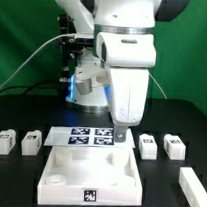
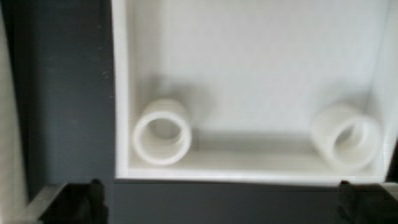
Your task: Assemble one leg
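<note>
Four small white legs with marker tags lie on the black table: two at the exterior view's left (image 1: 4, 141) (image 1: 31, 142) and two at its right (image 1: 148, 146) (image 1: 174, 147). My gripper (image 1: 119, 140) hangs in the middle, above the far edge of the large white tray-like piece (image 1: 57, 171), apart from every leg. In the wrist view the gripper (image 2: 228, 206) is open and empty. Its dark fingertips (image 2: 75, 202) show wide apart at the picture's corners. The tray-like piece (image 2: 249, 70) fills that view with two round sockets (image 2: 164, 134) (image 2: 347, 136). No leg shows there.
The marker board (image 1: 84, 136) lies flat just behind the tray-like piece, under the gripper. A long white block (image 1: 195, 184) lies at the exterior view's front right. The robot's base and cables stand behind, before a green backdrop.
</note>
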You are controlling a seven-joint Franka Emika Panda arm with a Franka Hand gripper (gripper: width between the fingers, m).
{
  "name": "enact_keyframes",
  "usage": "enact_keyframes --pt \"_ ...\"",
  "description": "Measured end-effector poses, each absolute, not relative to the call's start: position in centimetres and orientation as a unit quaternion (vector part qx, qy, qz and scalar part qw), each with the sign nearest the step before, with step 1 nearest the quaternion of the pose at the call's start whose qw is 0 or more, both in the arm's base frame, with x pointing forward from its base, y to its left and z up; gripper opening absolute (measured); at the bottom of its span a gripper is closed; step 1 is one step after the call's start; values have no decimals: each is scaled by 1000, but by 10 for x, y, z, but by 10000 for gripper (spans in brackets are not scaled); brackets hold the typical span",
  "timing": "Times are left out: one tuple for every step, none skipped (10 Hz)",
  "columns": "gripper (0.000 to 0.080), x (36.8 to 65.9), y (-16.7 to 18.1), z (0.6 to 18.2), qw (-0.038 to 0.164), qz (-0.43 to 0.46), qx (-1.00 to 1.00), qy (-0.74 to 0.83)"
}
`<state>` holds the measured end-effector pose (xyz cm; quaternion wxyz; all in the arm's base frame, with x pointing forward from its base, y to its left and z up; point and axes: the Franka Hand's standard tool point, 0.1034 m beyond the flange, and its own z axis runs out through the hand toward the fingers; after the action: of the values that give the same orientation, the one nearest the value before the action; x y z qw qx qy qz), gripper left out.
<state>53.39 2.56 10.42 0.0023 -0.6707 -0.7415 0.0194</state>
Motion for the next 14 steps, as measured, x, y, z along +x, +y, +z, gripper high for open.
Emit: enact_keyframes --pt "650 530 14 101 7 21 -626 -779" --pt "650 530 13 101 7 22 -630 -776" --pt "650 530 13 101 8 22 -630 -776" --pt "650 530 12 100 8 22 -630 -776" --pt "650 530 12 100 8 22 -630 -776" --pt "650 524 9 97 9 23 -632 -774" --pt "650 499 1 88 18 32 -637 -770" --pt "650 468 -7 80 29 41 -639 -767" --pt "650 450 -14 71 34 43 -642 -764" --pt "650 436 -21 56 42 43 -647 -760" --pt "650 431 -25 37 49 42 -653 -755" --pt "650 431 -24 25 55 44 -657 -750" --pt "650 431 -22 15 62 46 -660 -748" --pt "650 432 -18 11 63 49 -674 -735"
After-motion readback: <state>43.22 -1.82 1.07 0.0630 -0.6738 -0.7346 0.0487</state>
